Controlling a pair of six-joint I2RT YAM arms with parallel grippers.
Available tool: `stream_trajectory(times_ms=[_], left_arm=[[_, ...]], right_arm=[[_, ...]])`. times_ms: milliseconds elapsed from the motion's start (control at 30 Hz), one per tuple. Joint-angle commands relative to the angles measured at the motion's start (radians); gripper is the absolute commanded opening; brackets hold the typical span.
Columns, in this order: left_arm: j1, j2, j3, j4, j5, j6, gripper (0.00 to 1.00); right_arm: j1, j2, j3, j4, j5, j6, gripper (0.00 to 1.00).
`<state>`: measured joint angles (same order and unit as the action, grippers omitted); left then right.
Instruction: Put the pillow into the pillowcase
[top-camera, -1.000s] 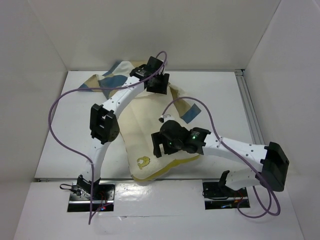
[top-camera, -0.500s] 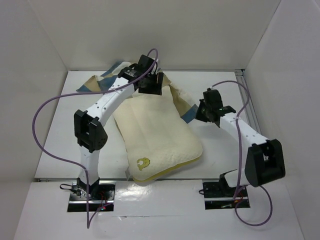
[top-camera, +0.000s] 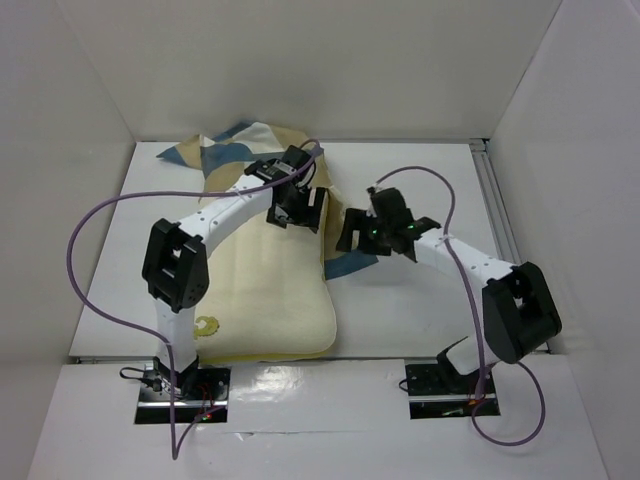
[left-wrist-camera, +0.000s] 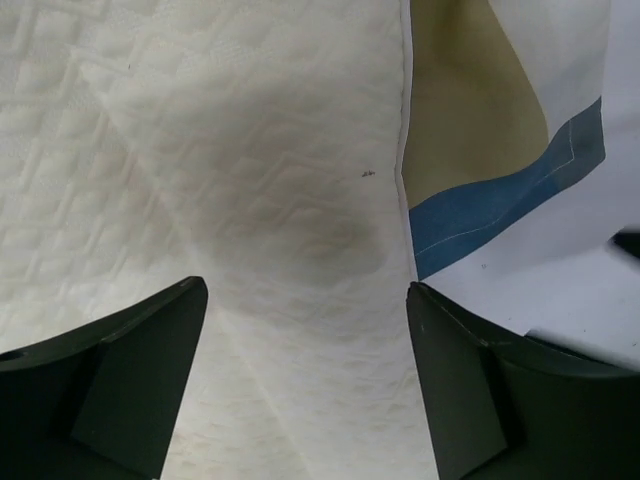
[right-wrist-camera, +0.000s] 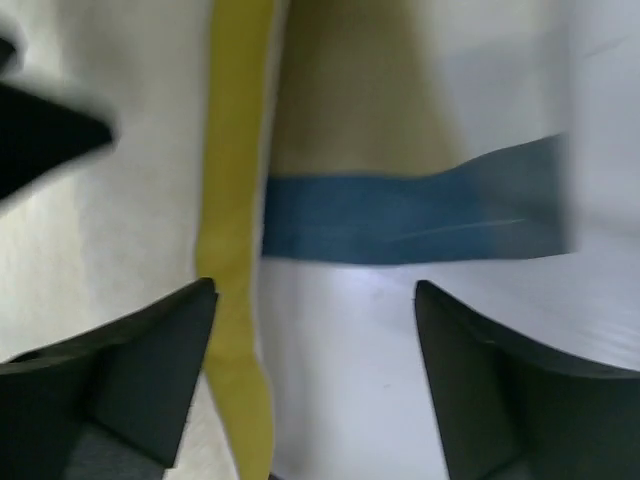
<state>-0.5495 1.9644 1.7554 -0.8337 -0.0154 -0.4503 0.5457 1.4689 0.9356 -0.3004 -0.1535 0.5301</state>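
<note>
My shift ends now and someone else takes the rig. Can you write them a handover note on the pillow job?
Left claw: open, holding nothing, above the pillow at its far end.
Right claw: open, holding nothing, over the pillow's yellow piping and the pillowcase at its blue-edged corner.
Pillow: flat on the table, mostly uncovered, logo toward the near edge.
Pillowcase: bunched at the pillow's far end, one corner lying beside its right side.
Done: pillow not visibly inside; whether its far end has entered the opening cannot be told.
To do: grip the case opening, draw it over the whole pillow.
</note>
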Motion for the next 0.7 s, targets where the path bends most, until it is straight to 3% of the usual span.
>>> stream_trajectory(times_ms=[0,100,167,400,500,533,567,600,633,667], left_arm=[[-0.021,-0.073,-0.002,0.024,-0.056,0.005,0.94],[-0.064,-0.073,-0.011,0.015,-0.142,0.005,0.99],[-0.082,-0.064,-0.022,0.015,-0.178,0.005,1.0],[-0.082,0.002,-0.033,0.025,-0.09,0.025,1.0],[-0.082,0.066,-0.02,0.005,-0.132,0.016,1.0],[-0.082,0.079,-0.02,0.005,-0.141,0.016,0.95],[-0.082,0.102,-0.011,0.005,-0.141,0.016,0.87],[-0.082,0.102,-0.011,0.021,-0.141,0.004,0.72],[-0.082,0.116,-0.011,0.021,-0.141,0.004,0.2],[-0.069,0.116,-0.002,0.021,-0.141,-0.011,0.0]], right_arm=[[-0.14,-0.047,0.063,0.012,0.012,-0.082,0.9],[-0.182,0.056,0.147,-0.031,0.012,-0.159,0.99],[-0.182,0.145,0.215,-0.042,0.012,-0.208,0.99],[-0.173,0.329,0.285,0.053,0.026,-0.254,0.99],[-0.173,0.407,0.311,0.082,0.038,-0.263,0.9],[-0.173,0.419,0.312,0.093,0.038,-0.263,0.85],[-0.173,0.43,0.312,0.105,-0.004,-0.272,0.78],[-0.173,0.442,0.312,0.133,-0.035,-0.272,0.58],[-0.173,0.442,0.312,0.145,-0.066,-0.272,0.45],[-0.173,0.442,0.296,0.156,-0.116,-0.272,0.32]])
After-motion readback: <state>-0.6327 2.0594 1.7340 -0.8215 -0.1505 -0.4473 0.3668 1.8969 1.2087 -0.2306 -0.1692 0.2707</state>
